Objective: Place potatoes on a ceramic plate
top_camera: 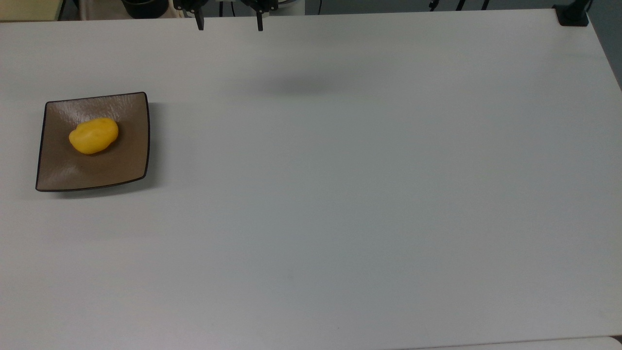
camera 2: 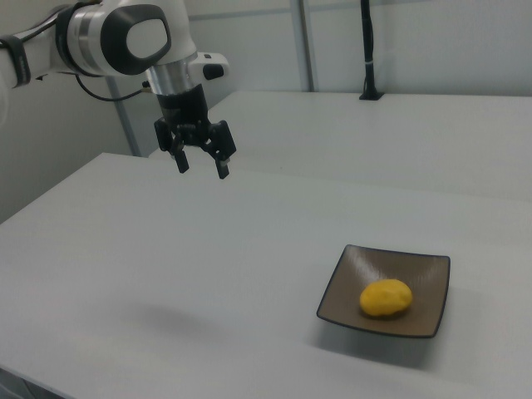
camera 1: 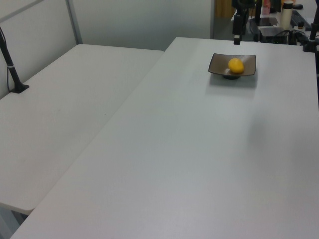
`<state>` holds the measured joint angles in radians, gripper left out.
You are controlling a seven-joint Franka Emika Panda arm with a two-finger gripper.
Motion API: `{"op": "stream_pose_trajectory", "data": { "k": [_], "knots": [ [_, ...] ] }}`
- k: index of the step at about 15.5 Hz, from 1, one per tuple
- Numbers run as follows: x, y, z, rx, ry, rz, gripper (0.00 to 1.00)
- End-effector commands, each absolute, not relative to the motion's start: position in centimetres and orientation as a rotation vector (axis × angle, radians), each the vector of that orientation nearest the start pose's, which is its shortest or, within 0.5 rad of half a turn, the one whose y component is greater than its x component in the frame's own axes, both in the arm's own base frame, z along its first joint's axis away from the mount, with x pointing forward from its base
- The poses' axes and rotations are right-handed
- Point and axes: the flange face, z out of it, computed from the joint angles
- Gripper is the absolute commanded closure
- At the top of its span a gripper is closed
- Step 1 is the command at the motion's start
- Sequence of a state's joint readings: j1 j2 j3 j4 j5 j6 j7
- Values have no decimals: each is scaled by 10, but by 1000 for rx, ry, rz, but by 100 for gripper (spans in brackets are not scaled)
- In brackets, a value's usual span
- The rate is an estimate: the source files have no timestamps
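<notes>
A: Right view first. What is the gripper doing?

B: It hangs in the air above the white table. Its two black fingers are spread wide apart. Nothing is between them, and they touch nothing.

A: Can you read any words on the arm?

B: No. I see no letters I can read on the arm, the plate or the table. The arm is white and grey with black joints.

A: Where is the gripper in the top view?

B: At the top edge, at the far side of the table. Two thin black fingertips poke down, with a wide gap between them. A soft dark shadow lies on the table a bit below them.

A: And the potato?

B: The yellow potato lies on the square brown ceramic plate. In the top view the potato sits a little above the middle of the plate, near the top view's left edge. The gripper is well apart from it.

A: What about the left view?

B: The plate with the potato is far back on the table. The gripper hangs high up, nearer the camera than the plate. A second white table stands beside, on the left view's left, with a black post on it.
</notes>
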<state>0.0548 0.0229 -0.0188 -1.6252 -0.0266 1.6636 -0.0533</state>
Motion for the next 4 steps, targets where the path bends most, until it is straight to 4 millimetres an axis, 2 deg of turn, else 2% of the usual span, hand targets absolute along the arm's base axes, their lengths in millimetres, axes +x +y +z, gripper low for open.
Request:
{"op": "stream_pose_trajectory", "data": {
  "k": [1, 4],
  "knots": [
    [559, 19, 597, -3167, -145, -19, 0],
    [559, 20, 596, -3167, -150, -19, 0]
  ]
}}
